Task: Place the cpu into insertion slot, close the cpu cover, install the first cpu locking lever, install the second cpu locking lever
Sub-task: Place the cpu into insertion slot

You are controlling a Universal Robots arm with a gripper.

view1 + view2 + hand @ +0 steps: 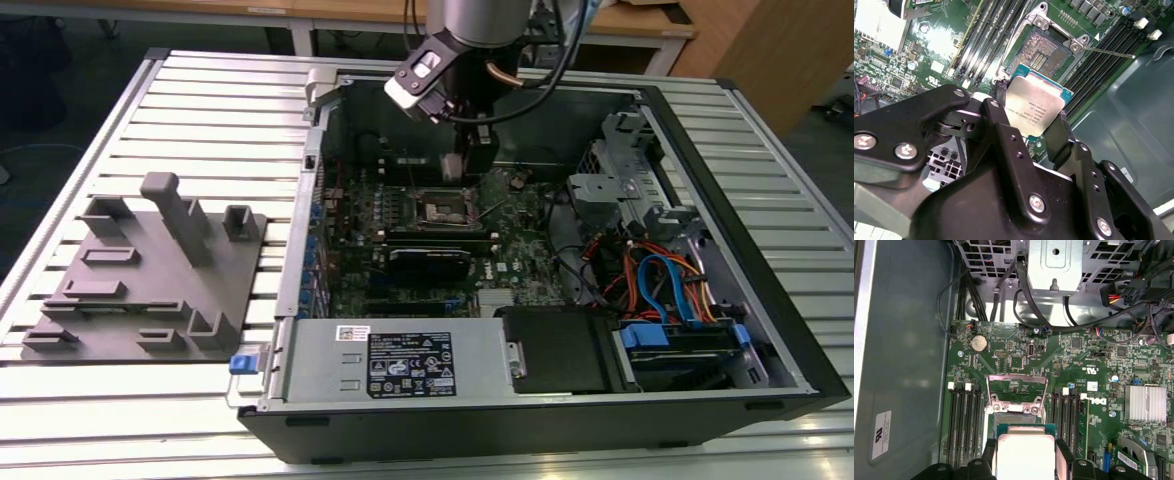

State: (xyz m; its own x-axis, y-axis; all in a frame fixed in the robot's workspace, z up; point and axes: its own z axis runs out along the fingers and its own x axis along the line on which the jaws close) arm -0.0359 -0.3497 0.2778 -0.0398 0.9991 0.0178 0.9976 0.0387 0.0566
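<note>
Your gripper (1029, 120) holds the cpu (1036, 100) above the empty slot (1046, 50), not yet seated
Closest to you, its fingers are closed on the chip's edges; beyond, the cover (1016, 385) stands flipped open, so none of the four steps is done, and your arm (474, 25) reaches straight down into the case (534, 435)

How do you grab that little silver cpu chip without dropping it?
By two opposite side edges, coming down over its flat metal top, as the gripper pinches the cpu here. It is thin, square and flat, so those straight edges probably give the surest hold.
</note>
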